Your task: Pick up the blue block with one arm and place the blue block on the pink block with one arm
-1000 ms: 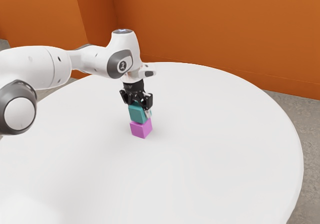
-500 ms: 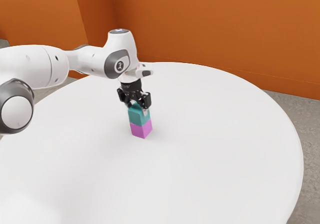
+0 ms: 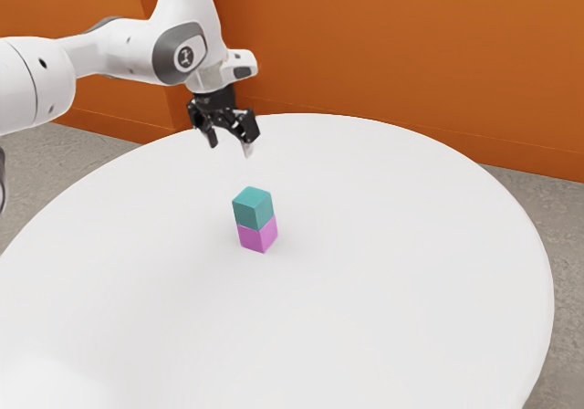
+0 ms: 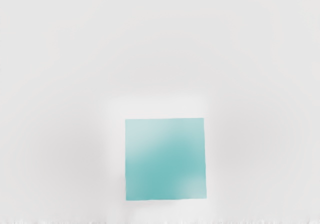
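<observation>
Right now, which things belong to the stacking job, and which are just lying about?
Job: small blue-green cube, resting on the small pink cube; black two-finger pincer, open, raised clear of them.
Not the job: round white table; orange wall.

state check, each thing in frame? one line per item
blue block: stacked squarely on the pink block, upright, nothing gripping it
pink block: flat on the table, carrying the blue block
hand: open, empty, well above the stack, toward the exterior view's upper left
</observation>
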Robot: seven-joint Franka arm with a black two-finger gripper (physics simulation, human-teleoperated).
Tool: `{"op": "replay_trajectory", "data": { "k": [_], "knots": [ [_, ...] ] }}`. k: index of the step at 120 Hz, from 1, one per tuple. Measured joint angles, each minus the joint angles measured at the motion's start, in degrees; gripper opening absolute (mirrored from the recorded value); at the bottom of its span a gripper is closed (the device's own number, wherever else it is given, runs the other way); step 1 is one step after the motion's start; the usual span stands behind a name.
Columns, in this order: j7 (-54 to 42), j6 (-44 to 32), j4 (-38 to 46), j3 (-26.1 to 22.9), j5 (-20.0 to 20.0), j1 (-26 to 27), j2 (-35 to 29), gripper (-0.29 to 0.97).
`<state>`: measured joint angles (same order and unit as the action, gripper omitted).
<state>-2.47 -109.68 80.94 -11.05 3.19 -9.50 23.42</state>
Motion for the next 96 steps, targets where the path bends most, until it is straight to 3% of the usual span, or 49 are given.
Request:
{"op": "replay_trajectory", "data": {
  "k": [96],
  "knots": [
    [-1.2, 2.1, 0.0, 0.3, -0.4, 0.0, 1.4, 0.68]
  ]
}}
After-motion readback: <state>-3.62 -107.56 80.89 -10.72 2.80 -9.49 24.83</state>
